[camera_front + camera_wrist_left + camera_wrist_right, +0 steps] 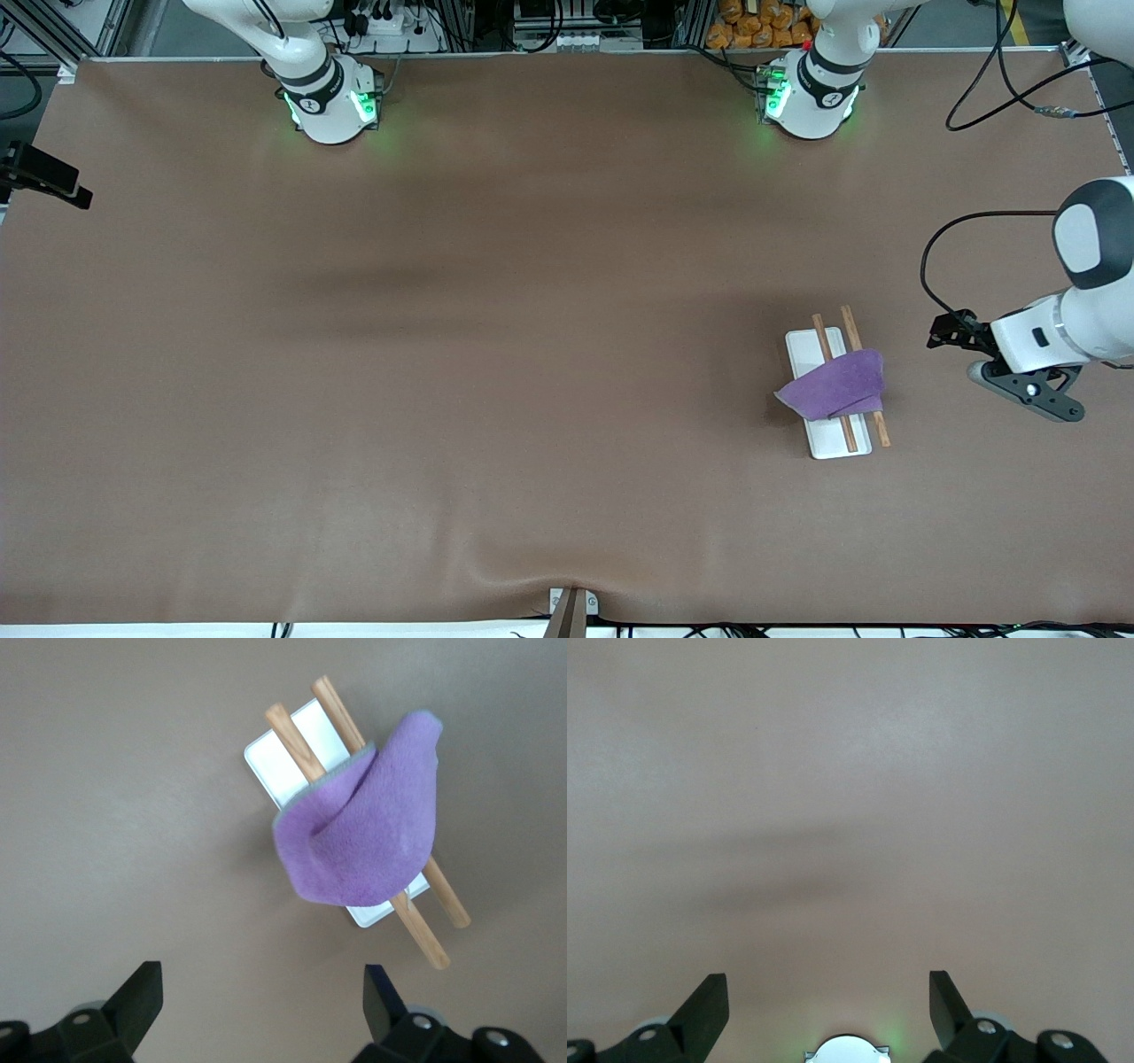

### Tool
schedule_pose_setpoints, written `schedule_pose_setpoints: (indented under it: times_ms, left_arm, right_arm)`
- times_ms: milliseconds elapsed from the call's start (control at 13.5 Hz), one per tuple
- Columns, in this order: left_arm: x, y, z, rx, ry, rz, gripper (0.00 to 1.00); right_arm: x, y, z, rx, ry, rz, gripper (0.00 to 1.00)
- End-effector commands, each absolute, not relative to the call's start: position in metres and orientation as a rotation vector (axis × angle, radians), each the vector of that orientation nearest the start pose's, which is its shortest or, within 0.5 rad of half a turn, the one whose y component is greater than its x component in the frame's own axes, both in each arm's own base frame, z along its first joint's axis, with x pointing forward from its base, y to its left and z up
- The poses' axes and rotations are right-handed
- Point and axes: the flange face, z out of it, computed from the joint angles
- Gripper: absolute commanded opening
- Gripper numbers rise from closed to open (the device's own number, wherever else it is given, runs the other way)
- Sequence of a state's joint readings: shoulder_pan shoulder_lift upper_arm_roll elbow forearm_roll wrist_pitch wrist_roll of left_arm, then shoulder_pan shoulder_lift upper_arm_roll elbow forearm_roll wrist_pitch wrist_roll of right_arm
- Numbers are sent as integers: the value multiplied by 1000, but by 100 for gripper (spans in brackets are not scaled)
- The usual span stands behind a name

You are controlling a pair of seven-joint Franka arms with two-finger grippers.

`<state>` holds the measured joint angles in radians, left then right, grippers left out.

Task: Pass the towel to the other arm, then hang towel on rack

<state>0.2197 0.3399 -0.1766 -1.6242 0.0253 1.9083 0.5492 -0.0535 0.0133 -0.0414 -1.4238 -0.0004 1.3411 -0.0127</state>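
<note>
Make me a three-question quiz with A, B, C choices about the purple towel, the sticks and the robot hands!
1. Where is the towel?
A. draped over the rack
B. flat on the table
C. in a gripper

2. How many wooden rods does the rack have?
A. one
B. two
C. four

3. How is the left gripper?
A. shut on the towel
B. open, holding nothing
C. shut on a rod

Answers: 1 A, the cloth lies across both rods. 2 B, two brown sticks show. 3 B, its fingers stand apart, clear of the towel.
</note>
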Motion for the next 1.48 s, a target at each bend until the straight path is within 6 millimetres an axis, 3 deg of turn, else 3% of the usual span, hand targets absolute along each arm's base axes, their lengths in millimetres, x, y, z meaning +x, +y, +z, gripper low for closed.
schedule_pose_setpoints:
  times_ms: [0, 371, 965, 1410]
  left_arm:
    - [645, 36, 482, -3080, 758, -77, 100]
    - [634, 10, 543, -3139, 404, -156, 100]
    - [608, -36, 594, -3163, -194, -152, 100]
    - [591, -33, 632, -3151, -232, -111, 100]
  right_arm:
    - [524, -50, 674, -3131, 110, 139, 100]
    - [524, -53, 674, -3129, 117, 137, 100]
    - [524, -53, 678, -3130, 117, 122, 100]
    - [527, -52, 676, -3129, 117, 120, 100]
